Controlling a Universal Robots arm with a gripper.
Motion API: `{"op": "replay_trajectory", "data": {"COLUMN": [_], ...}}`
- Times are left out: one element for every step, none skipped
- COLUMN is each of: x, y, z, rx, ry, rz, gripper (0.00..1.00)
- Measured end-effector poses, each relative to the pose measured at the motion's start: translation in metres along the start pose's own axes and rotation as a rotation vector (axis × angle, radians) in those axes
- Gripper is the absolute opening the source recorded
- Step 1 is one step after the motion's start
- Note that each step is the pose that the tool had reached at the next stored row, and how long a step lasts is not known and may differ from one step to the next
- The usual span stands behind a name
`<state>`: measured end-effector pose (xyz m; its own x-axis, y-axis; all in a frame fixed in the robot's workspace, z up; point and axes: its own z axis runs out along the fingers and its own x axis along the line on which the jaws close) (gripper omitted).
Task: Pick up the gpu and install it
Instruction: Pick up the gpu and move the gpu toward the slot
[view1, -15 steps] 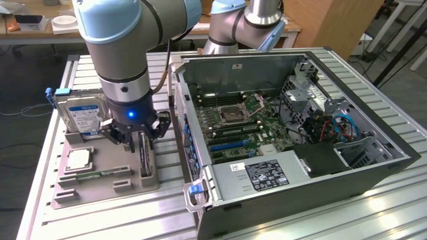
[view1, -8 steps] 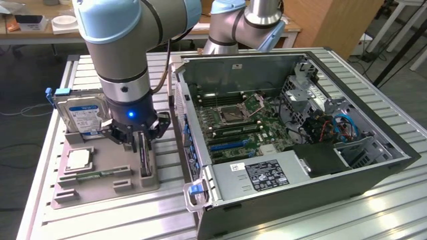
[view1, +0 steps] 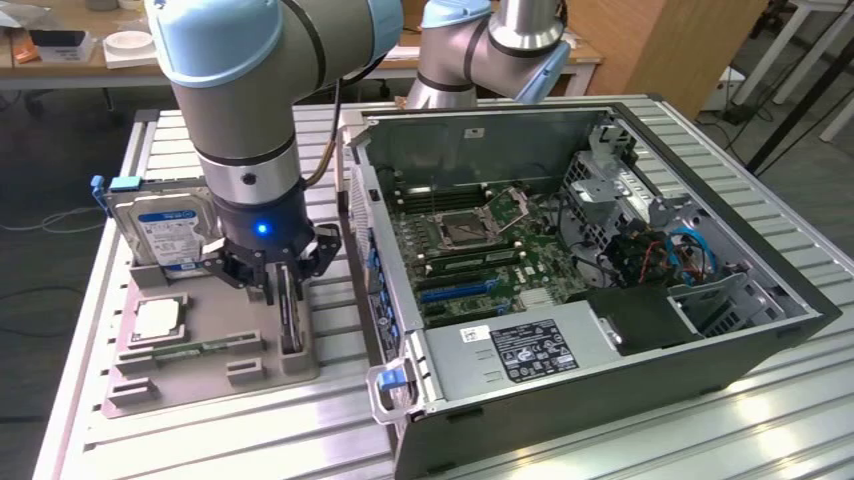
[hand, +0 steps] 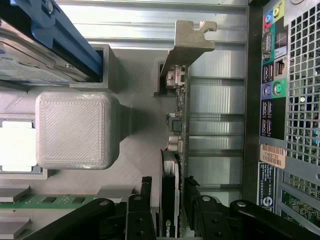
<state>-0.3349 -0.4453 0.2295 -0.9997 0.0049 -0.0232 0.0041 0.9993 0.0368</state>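
The gpu (view1: 288, 312) stands on edge in a slot of the grey printed holder (view1: 214, 372). It sits between the upright hard drive (view1: 160, 232) and the rear wall of the open computer case (view1: 587, 290), which is just beside the holder. The gripper (view1: 283, 276) has its fingers (hand: 145, 186) on both sides of the gpu, not yet closed on the card's faces. The barcode sticker (hand: 272, 155) on the case is unreadable.

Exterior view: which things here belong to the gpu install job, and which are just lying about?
Job: gpu, standing on edge in the grey holder; pincer at it; open computer case.
Lying about: hard drive; processor chip; memory stick.
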Motion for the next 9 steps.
{"op": "replay_trajectory", "data": {"x": [0.0000, 0.0000, 0.0000, 0.0000, 0.0000, 0.0000, 0.0000, 0.0000, 0.0000], "y": [0.0000, 0.0000, 0.0000, 0.0000, 0.0000, 0.0000, 0.0000, 0.0000, 0.0000], "z": [0.0000, 0.0000, 0.0000, 0.0000, 0.0000, 0.0000, 0.0000, 0.0000, 0.0000], "rx": [0.0000, 0.0000, 0.0000, 0.0000, 0.0000, 0.0000, 0.0000, 0.0000, 0.0001], "ry": [-0.0001, 0.0000, 0.0000, 0.0000, 0.0000, 0.0000, 0.0000, 0.0000, 0.0000], "rz": [0.000, 0.000, 0.000, 0.000, 0.000, 0.000, 0.000, 0.000, 0.000], "gripper": [0.39, 0.39, 0.39, 0.38, 0.38, 0.38, 0.31, 0.31, 0.31]}}
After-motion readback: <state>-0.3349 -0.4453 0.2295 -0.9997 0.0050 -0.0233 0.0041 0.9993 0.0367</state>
